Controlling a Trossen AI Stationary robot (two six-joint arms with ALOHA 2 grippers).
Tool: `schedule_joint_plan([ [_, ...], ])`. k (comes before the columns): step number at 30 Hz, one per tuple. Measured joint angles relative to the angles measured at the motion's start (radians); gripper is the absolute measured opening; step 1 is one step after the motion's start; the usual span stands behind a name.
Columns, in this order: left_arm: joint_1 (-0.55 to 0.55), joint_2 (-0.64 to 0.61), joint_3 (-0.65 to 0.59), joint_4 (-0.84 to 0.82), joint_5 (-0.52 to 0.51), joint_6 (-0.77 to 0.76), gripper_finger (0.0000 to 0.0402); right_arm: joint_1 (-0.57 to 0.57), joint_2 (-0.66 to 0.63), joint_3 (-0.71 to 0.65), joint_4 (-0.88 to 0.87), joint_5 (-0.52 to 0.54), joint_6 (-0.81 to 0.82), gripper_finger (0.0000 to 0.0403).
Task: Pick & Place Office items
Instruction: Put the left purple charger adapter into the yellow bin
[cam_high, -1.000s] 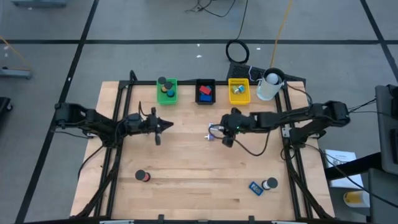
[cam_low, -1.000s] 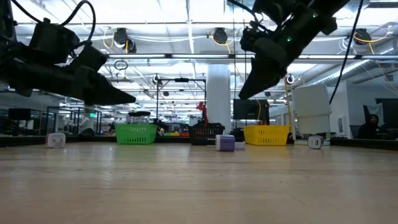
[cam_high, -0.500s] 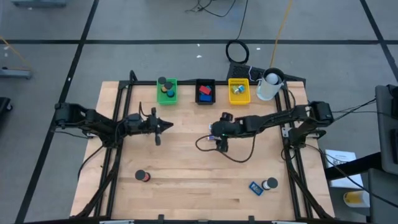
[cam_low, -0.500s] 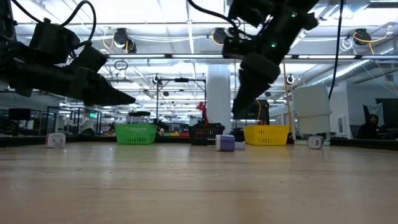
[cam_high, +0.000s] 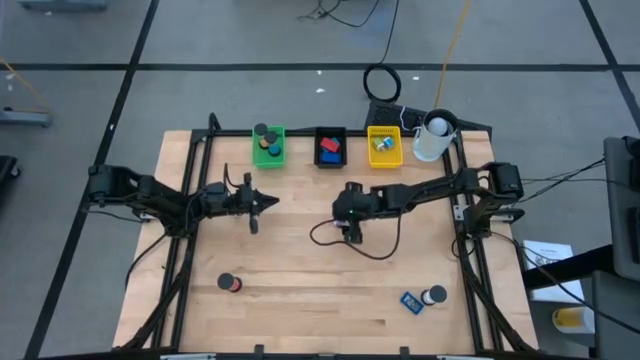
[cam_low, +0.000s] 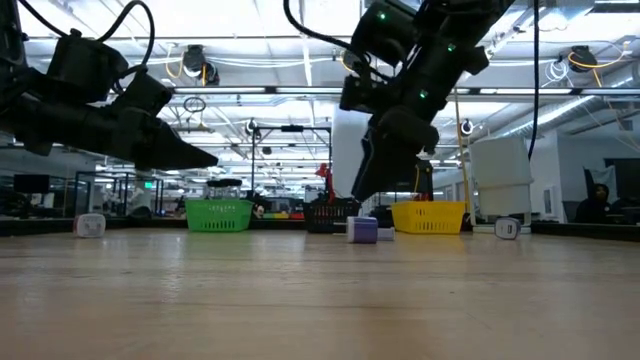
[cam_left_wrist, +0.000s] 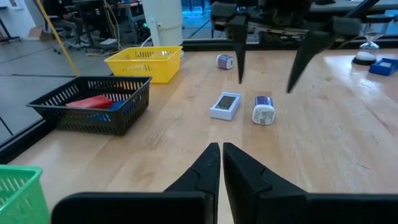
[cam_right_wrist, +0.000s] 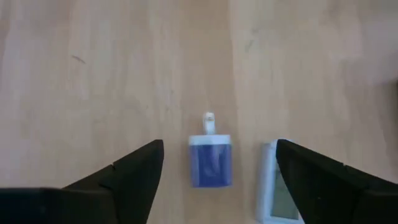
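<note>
**Right tool spread over purple-and-white piece, mid-bench**

Right tool (cam_right_wrist: 214, 165) hangs above the bench (cam_high: 300, 270), pointing down, fingers (cam_right_wrist: 127, 171) spread wide, holding nothing. Between the fingers, right wrist view: small purple-and-white piece (cam_right_wrist: 210, 158) lying flat on the wood. Just beside it, under one finger, a white flat piece (cam_right_wrist: 277, 193), partly cut off by the frame edge. Left wrist view shows the same pair touching the bench only, side by side, close but apart: purple-and-white piece (cam_left_wrist: 263, 110), white flat piece (cam_left_wrist: 226, 104), with the right tool's two fingers above them.

Left tool (cam_left_wrist: 221, 168) hovers off the bench, well apart from the right tool, fingers pressed together, empty.

Behind the right tool, along the far edge: green tray (cam_high: 268, 146), black tray (cam_high: 330, 146), yellow tray (cam_high: 384, 146), each with items inside; white cup (cam_high: 432, 138) beside the yellow one.

Near edge, well apart from both tools: dark round roll (cam_high: 231, 284) on the left tool's side; blue block (cam_high: 411, 301) touching a round cap (cam_high: 434, 296) on the right tool's side.
</note>
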Motion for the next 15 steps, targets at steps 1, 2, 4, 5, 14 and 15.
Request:
schedule_joint_plan([
  [1, 0.000, 0.000, 0.000, 0.000, 0.000, 0.000, 0.0028, 0.000, 0.000, 0.000, 0.001, -0.011, 0.004, 0.0301],
  [2, 0.000, 0.000, 0.000, 0.000, 0.000, 0.000, 0.0028, 0.000, 0.000, 0.000, -0.003, -0.011, 0.006, 0.0299],
  [4, 0.000, 0.000, 0.000, 0.000, 0.000, 0.000, 0.0028, -0.004, 0.001, 0.000, -0.004, -0.013, 0.008, 0.0293],
  [5, 0.000, 0.000, 0.000, 0.000, 0.000, 0.000, 0.0028, -0.007, 0.007, 0.000, -0.003, -0.012, 0.008, 0.0289],
  [14, 0.000, 0.000, 0.000, -0.002, 0.000, -0.002, 0.0028, -0.053, 0.093, -0.001, 0.036, -0.084, 0.002, 0.0265],
  [15, 0.000, 0.000, 0.000, -0.002, 0.000, -0.002, 0.0028, -0.053, 0.093, -0.003, 0.035, -0.085, -0.001, 0.0260],
])
